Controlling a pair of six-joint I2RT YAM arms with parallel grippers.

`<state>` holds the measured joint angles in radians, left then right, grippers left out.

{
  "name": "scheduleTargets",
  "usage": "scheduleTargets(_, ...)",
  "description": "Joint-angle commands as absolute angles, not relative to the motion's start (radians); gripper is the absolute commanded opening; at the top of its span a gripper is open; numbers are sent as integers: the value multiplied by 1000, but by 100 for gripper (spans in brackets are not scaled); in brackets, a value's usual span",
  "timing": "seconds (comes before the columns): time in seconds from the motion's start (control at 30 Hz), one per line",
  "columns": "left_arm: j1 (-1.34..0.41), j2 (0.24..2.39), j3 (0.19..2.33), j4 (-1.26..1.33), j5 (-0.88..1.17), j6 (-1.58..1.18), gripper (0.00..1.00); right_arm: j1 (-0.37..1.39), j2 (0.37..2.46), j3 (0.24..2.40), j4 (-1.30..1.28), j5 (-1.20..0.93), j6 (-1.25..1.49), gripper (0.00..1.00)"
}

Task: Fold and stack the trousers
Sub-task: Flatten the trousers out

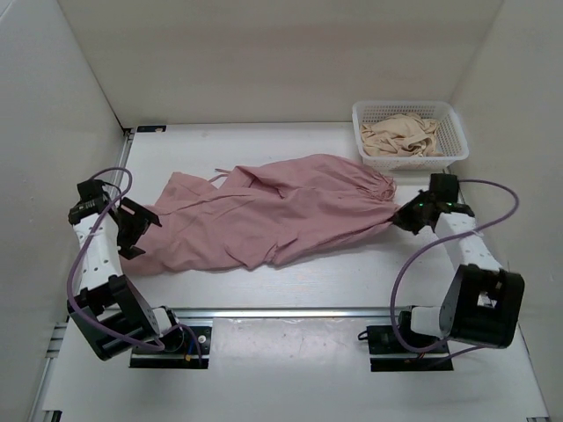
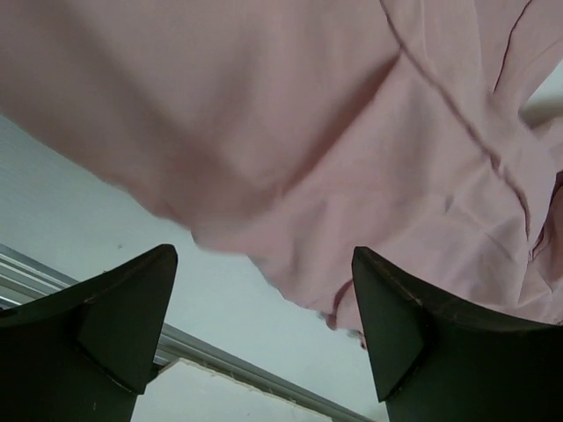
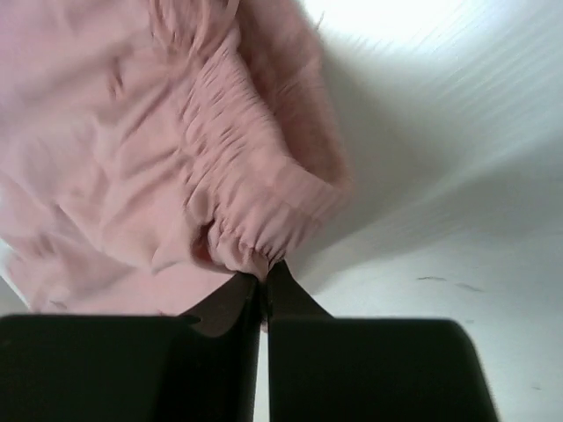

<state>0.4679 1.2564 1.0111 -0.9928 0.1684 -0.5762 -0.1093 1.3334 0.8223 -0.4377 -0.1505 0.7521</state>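
Note:
The dusty-pink trousers [image 1: 273,211] lie crumpled across the middle of the white table, legs toward the left, gathered waistband toward the right. My right gripper [image 1: 400,214] is shut on the waistband's edge [image 3: 251,251], the fabric pinched between its black fingertips [image 3: 230,299]. My left gripper [image 1: 132,230] stands open just off the left end of the legs; in its wrist view the wide-apart fingers [image 2: 123,308] frame bare table, with the pink hem [image 2: 325,290] lying just beyond the tips and nothing between them.
A white mesh basket [image 1: 452,119] at the back right holds a beige garment [image 1: 400,134]. White walls close in the table on the left, back and right. A metal rail [image 1: 290,310] runs along the near edge by the arm bases.

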Motion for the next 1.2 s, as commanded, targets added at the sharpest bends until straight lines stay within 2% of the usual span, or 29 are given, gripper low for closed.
scheduleTargets(0.0, 485, 1261, 1051, -1005, 160, -543, 92, -278, 1223, 871, -575, -49, 712, 0)
scheduleTargets(0.1, 485, 1270, 1051, -1005, 160, -532, 92, -427, 1148, 856, -620, -69, 690, 0)
scheduleTargets(0.17, 485, 1281, 1051, -1005, 150, -532, 93, -457, 1106, 845, -620, -69, 690, 0)
scheduleTargets(0.4, 485, 1311, 1071, -1037, 98, -543, 94, -457, 1124, 867, -620, -104, 709, 0)
scheduleTargets(0.6, 485, 1422, 1002, -982, 107, -565, 89, -457, 1124, 867, -611, -127, 709, 0)
scheduleTargets(0.73, 476, 1550, 1025, -944, 132, -555, 96, -457, 1124, 857, -601, -150, 709, 0)
scheduleTargets(0.83, 456, 1610, 1060, -933, 118, -569, 96, -457, 1115, 857, -601, -161, 718, 0)
scheduleTargets(0.9, 440, 1638, 1086, -910, 97, -569, 86, -457, 1106, 848, -601, -161, 718, 0)
scheduleTargets(0.93, 427, 1661, 1095, -910, 97, -569, 78, -457, 1106, 848, -601, -161, 718, 0)
scheduleTargets(0.97, 416, 1661, 1107, -910, 77, -569, 48, -457, 1106, 848, -601, -161, 718, 0)
scheduleTargets(1.03, 416, 1674, 1152, -910, 77, -569, 17, -457, 1106, 848, -592, -161, 727, 0)
scheduleTargets(1.07, 416, 1674, 1170, -910, 89, -560, 10, -457, 1106, 848, -592, -161, 727, 0)
scheduleTargets(1.17, 396, 1649, 1299, -963, 57, -571, 10, -457, 1106, 860, -592, -170, 727, 0)
